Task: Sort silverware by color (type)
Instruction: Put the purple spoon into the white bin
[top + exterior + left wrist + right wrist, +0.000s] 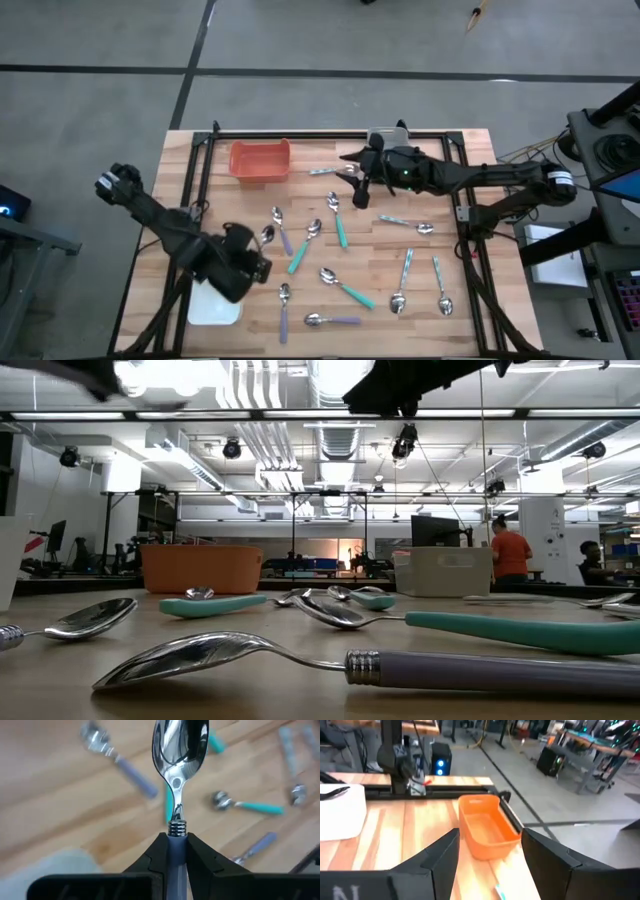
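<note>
Three trays on the table (440, 190): orange tray (237, 160) near the far edge, bare inside; white tray (215, 312) at the near left corner, partly under the left arm; grey tray (383, 134) at the far edge, mostly covered by the right arm. Ten loose spoons mid-table, with bare wood around them: three teal spoons (340, 232), three lavender spoons (285, 240), four pale spoons (405, 270). Left hand (176, 842) clenched on the held lavender spoon (177, 750) by its handle, above the table beside the white tray; right hand (490, 837) released, fingers spread, facing the orange tray.
</note>
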